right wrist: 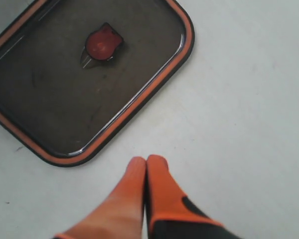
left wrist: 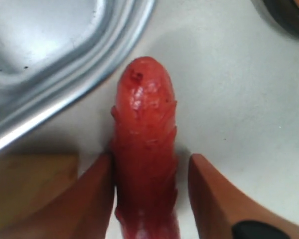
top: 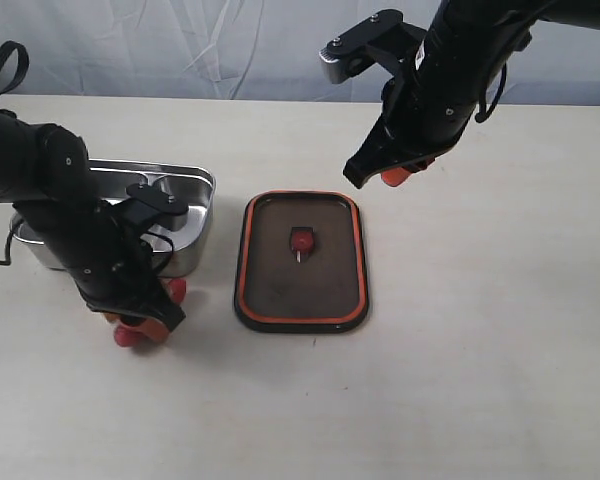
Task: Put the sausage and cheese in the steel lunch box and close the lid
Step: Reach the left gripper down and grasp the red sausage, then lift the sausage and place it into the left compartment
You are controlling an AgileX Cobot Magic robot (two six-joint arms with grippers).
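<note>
Cream table [top: 480, 350] under lid [top: 280, 285] (wrinkled grey backdrop [top: 180, 45])

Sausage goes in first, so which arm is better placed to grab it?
Left. The left gripper straddles the sausage beside the steel lunch box, jaws open; the right gripper hangs shut over by the lid.

The lid [top: 302, 262] lies flat mid-frame (orange rim showing), steel lunch box [top: 192, 190] to its left; left gripper [top: 150, 315] low below the box, right gripper [top: 400, 174] raised upper right.

Sausage [left wrist: 144, 149] beside steel lunch box [top: 196, 182]; lid [top: 300, 285] flat.
</note>
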